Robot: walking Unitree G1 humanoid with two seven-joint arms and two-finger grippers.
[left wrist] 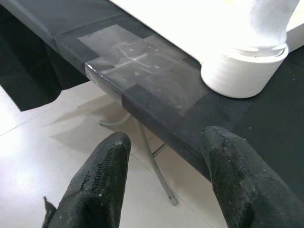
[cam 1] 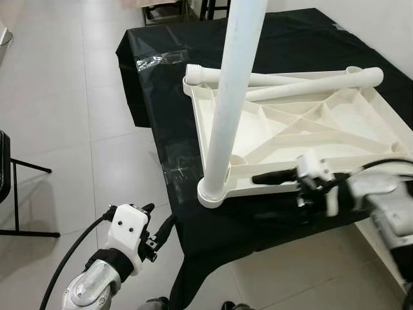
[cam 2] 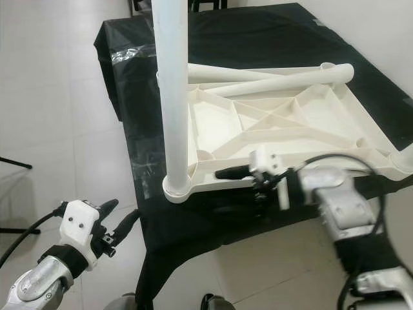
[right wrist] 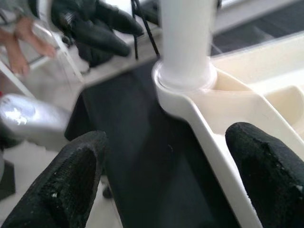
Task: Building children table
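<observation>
Left eye view | right end effector (cam 1: pixel 261 177) open | beside upright leg (cam 1: pixel 229 103)

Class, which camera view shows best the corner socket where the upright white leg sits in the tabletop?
The left wrist view: the socket is close and sharp, the leg seated in it. The right wrist view shows it nearer but blurred. Both eye views show it small, at the corner of the upturned tabletop nearest the robot's left.

Silver arms are capped with white wrist blocks; each claw's two black fingers look textured, black cables trailing.
</observation>
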